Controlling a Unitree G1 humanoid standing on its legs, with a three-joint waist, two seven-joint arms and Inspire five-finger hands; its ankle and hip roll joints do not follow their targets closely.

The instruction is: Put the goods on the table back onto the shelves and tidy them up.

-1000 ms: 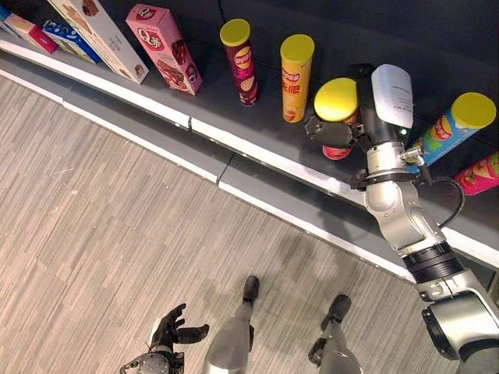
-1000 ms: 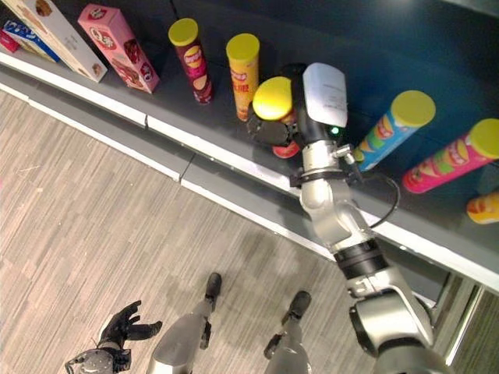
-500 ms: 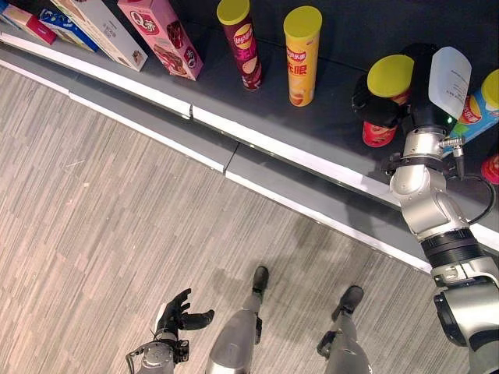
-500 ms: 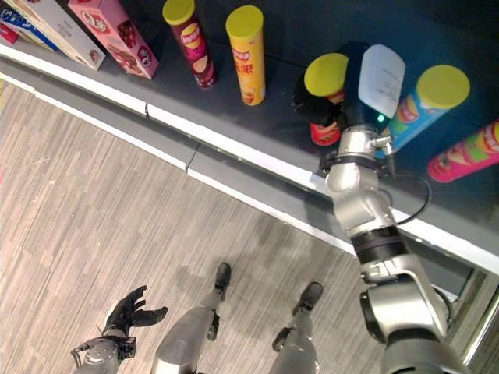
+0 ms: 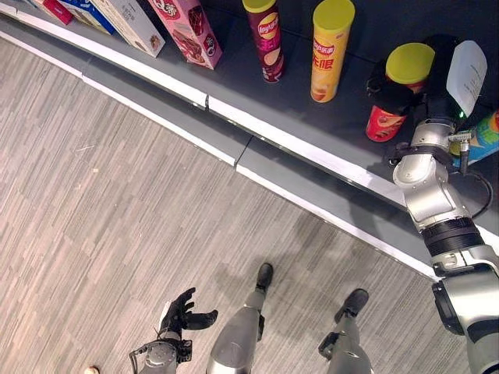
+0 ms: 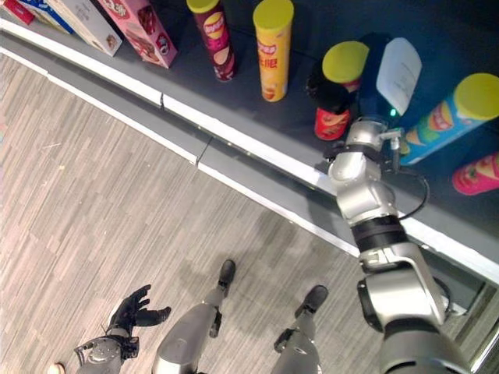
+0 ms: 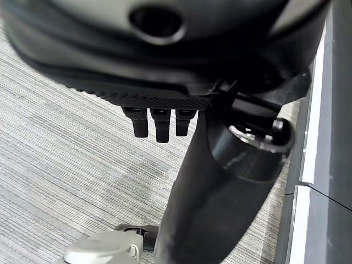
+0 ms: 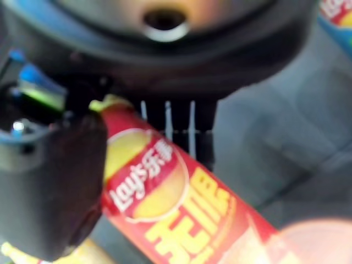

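A red chip can (image 5: 387, 122) with a yellow lid stands on the dark shelf (image 5: 296, 109), and my right hand (image 5: 390, 93) is shut round its upper part. The right wrist view shows the same red can (image 8: 181, 209) between the thumb (image 8: 49, 187) and the fingers (image 8: 176, 121). To its left stand a yellow can (image 5: 329, 51) and a dark red can (image 5: 265, 39). A blue can (image 6: 440, 121) and a pink can (image 6: 475, 173) lean to its right. My left hand (image 5: 183, 312) hangs open low over the floor, holding nothing.
Pink and white boxes (image 5: 187, 31) stand at the shelf's far left. The shelf's white front edge (image 5: 304, 148) and a lower grey ledge (image 5: 312, 195) run diagonally across the view. Grey plank floor (image 5: 117, 234) lies in front.
The camera has shifted. My right hand has lowered the red can, so it now stands on the shelf just right of the yellow can. The left hand stays low and idle.
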